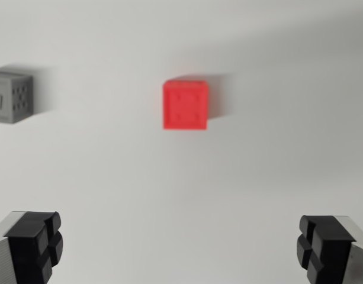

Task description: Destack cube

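White tabletop [181, 195] fills the frame; the red cube [185, 105] sits upper centre, a grey cube [12, 96] apart at far left. The gripper [181, 248] hangs wide open, empty, seemingly approaching; next, centre over red and descend

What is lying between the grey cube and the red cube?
Nothing. In the wrist view, only bare white table lies between the grey cube and the red cube.
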